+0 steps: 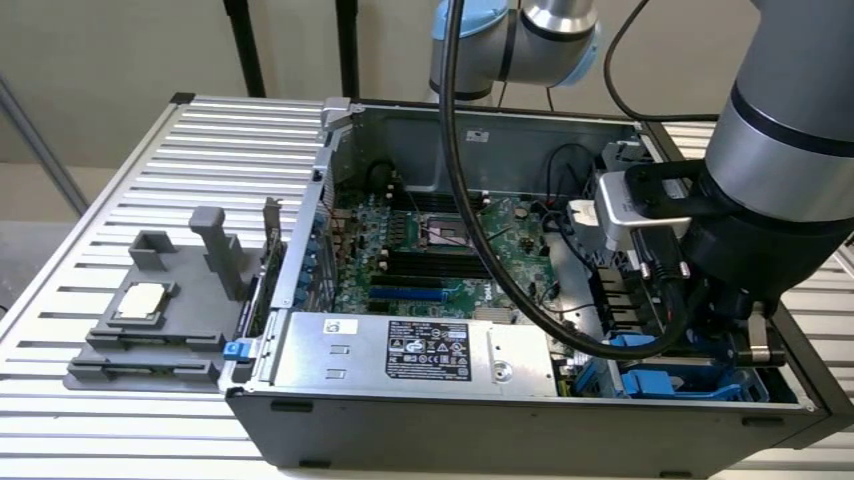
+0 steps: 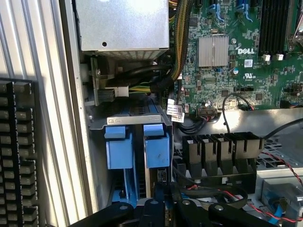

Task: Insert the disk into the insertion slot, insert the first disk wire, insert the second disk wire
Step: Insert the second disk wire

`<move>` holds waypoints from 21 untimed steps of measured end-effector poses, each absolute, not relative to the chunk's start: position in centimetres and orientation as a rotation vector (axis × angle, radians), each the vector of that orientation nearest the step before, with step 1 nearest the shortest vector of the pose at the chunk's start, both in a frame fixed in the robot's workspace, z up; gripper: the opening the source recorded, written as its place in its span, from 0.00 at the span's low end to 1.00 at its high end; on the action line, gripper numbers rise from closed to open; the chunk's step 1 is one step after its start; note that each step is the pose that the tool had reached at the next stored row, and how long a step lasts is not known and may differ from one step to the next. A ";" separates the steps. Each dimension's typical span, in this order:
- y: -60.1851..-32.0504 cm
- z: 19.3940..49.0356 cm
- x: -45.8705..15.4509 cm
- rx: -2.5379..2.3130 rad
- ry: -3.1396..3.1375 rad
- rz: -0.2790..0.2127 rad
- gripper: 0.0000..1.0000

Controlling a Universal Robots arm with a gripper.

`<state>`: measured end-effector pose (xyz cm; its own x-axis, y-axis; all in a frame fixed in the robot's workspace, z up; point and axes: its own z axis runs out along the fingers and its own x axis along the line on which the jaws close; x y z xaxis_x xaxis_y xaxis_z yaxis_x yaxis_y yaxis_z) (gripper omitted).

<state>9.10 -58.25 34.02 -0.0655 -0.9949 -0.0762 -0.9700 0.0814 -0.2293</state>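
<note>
Case: your computer case (image 1: pixel 534 430) stands on the tabletop (image 1: pixel 200 150).
Holder: a holder block (image 1: pixel 154 335) lies on the tabletop just beside the case, at the exterior view's left.
Inside: power-supply box (image 1: pixel 400 350) against the near wall, motherboard (image 1: pixel 441 240) behind it.
Slot: you'll find the insertion slot (image 1: pixel 667 385) beside that box, under the arm (image 1: pixel 787 180).

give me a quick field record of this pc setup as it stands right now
case: open computer case on a slatted metal table
arm: reaches down into the case at the exterior view's right, over the drive cage
drive cage: two blue tabs side by side in its bays
power supply: silver box with a black label, along the case's near wall
motherboard: green, flat on the case floor
cables: yellow and black bundle beside the power supply
outside the case: grey fixture holding a small square chip, at the exterior view's left
</note>
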 end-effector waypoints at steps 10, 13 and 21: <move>-58.2 33.9 9.2 -1.993 2.146 -0.181 0.16; -58.2 33.8 9.2 -1.994 2.146 -0.182 0.16; -58.0 33.8 9.2 -1.994 2.146 -0.184 0.16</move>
<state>9.19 -58.02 33.80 -0.0655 -0.9957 -0.0655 -0.9701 0.0789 -0.2294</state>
